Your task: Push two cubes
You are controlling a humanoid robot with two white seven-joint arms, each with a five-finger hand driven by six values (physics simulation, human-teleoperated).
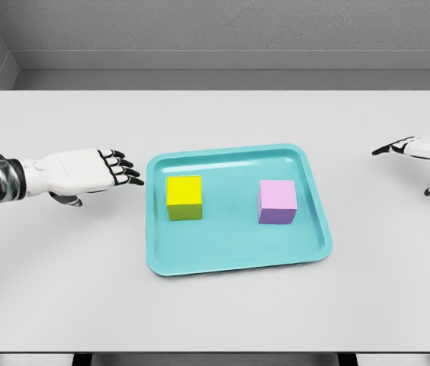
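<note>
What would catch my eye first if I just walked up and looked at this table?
Most likely the teal tray in the middle of the grey table, with a yellow cube on its left side and a pink cube on its right, set apart. Next, the two white arms: the left hand open just outside the tray's left edge, the right hand open farther off at the right.

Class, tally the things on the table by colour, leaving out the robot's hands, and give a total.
Yellow cube: 1
Pink cube: 1
Teal tray: 1
Total: 3
</note>
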